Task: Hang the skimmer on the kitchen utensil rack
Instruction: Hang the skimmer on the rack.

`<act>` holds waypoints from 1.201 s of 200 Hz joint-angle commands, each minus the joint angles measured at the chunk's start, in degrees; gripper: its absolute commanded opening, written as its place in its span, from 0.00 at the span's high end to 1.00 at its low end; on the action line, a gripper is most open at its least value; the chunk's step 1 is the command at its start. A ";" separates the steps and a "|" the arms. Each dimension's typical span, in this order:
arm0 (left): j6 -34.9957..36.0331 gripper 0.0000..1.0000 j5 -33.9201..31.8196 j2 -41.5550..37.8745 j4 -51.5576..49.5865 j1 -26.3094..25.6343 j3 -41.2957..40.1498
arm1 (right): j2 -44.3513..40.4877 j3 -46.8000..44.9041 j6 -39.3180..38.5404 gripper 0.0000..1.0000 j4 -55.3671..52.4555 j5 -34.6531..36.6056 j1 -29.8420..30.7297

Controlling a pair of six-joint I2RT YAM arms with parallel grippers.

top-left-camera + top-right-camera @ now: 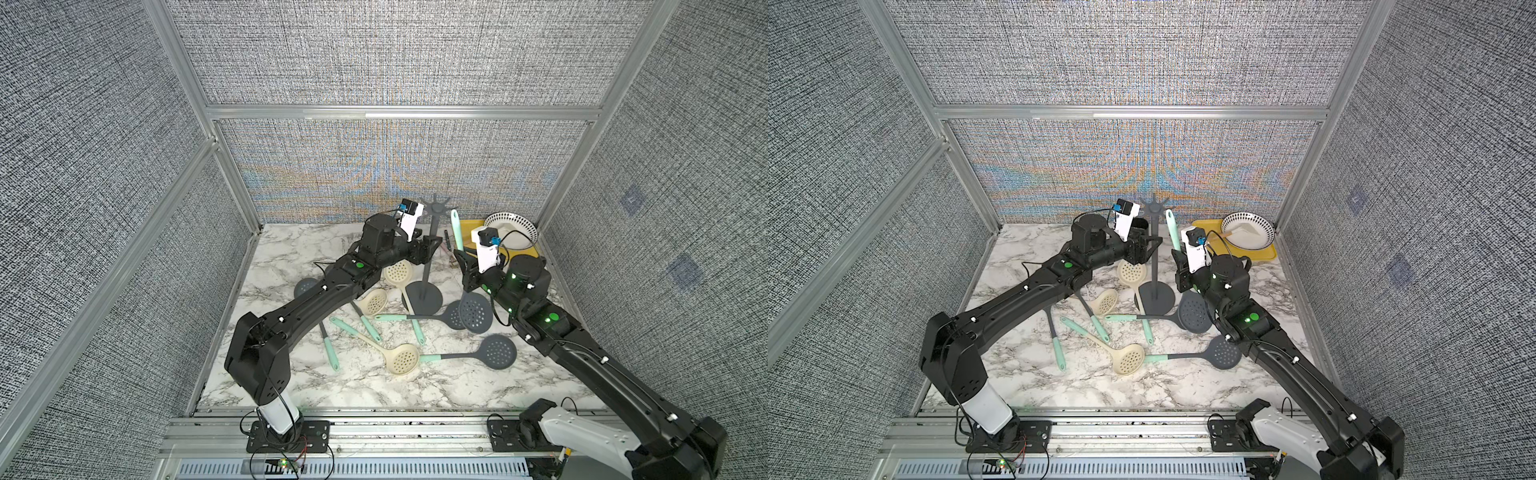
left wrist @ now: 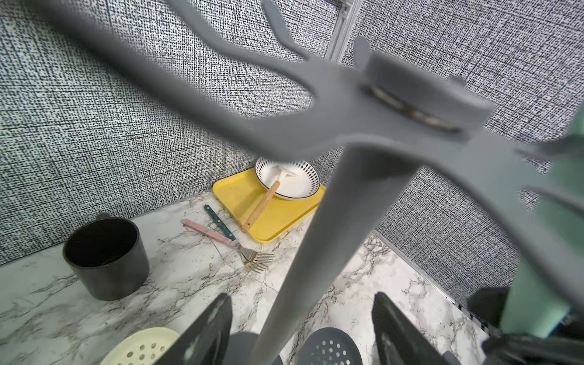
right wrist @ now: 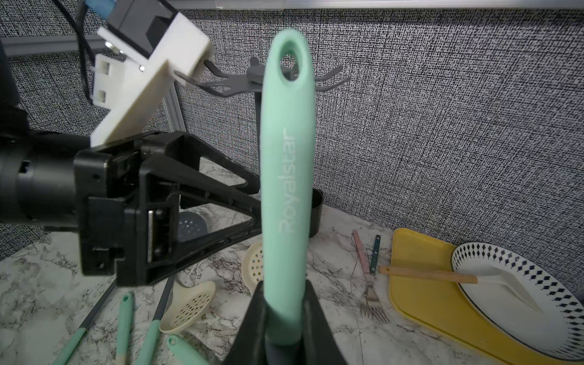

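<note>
The kitchen utensil rack (image 1: 430,249) (image 1: 1155,257) stands upright at the back middle of the marble table, its hook crown (image 3: 252,79) bare. My left gripper (image 1: 432,244) (image 2: 302,297) is open and straddles the pole (image 2: 316,252), with a gap on each side. My right gripper (image 1: 461,259) (image 3: 286,290) is shut on the mint handle (image 3: 286,173) of a skimmer (image 1: 456,230) (image 1: 1171,232), held upright just right of the rack. The handle's hole is level with the crown, and the grey perforated head (image 1: 476,311) hangs below the gripper.
Several cream and grey skimmers (image 1: 401,357) lie scattered in front of the rack's round base (image 1: 424,297). A black cup (image 2: 106,256) stands behind my left gripper. Two forks (image 2: 218,234) lie beside a yellow tray (image 1: 523,249) holding a patterned bowl (image 1: 513,226) at the back right.
</note>
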 commanded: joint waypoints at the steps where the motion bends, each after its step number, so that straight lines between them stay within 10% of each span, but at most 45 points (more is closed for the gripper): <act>1: 0.87 0.28 0.44 0.68 -0.57 -0.07 0.67 | 0.38 0.39 0.43 1.00 -0.09 0.28 0.07; 132: 1.06 0.19 -2.31 -0.30 -1.52 -0.47 -0.72 | 4.86 -0.12 1.56 1.00 -0.74 -1.48 0.06; 196: 2.57 0.01 -10.16 -9.80 -6.01 -0.51 -9.02 | -4.05 -5.89 1.29 0.13 2.62 -3.22 0.07; 240: 2.74 0.04 -20.65 -19.82 -17.74 -0.95 -18.58 | -9.84 -13.60 3.26 0.12 -1.40 -2.51 0.47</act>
